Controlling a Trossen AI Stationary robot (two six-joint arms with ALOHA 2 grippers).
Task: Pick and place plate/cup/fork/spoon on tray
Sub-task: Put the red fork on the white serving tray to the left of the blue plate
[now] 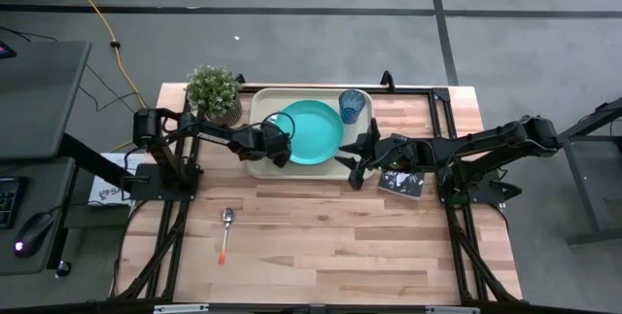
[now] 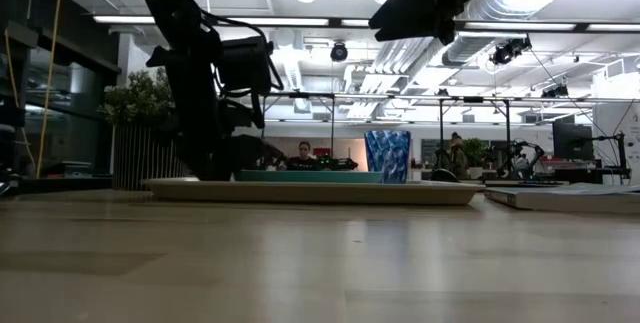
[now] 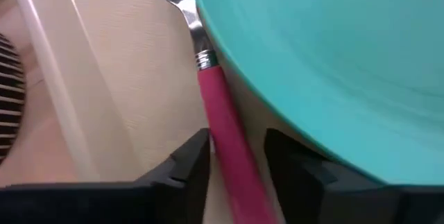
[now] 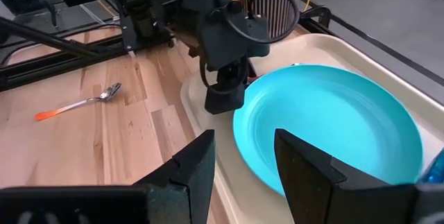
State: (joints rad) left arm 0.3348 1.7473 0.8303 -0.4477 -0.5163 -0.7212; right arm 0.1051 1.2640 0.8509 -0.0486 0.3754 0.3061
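The spoon (image 1: 225,230), silver bowl and thin orange handle, lies alone on the wooden surface (image 1: 330,246) nearest the front edge, well apart from the tray (image 1: 260,166). Farther back, the cream tray carries the round teal plate (image 1: 311,131) at its middle. The left gripper (image 3: 236,160) sits low at the plate's left edge, its fingers parted either side of the fork (image 3: 223,113)'s red-pink handle without clearly clamping it; the silver tines run beside the plate's rim on the tray floor. The right gripper (image 4: 244,156) hovers open by the tray's right front corner, beside a dark book (image 1: 400,184). The blue translucent cup (image 1: 352,106) stands upright in the tray's far right corner. A potted plant (image 1: 215,93) stands just beyond the tray's far left corner.
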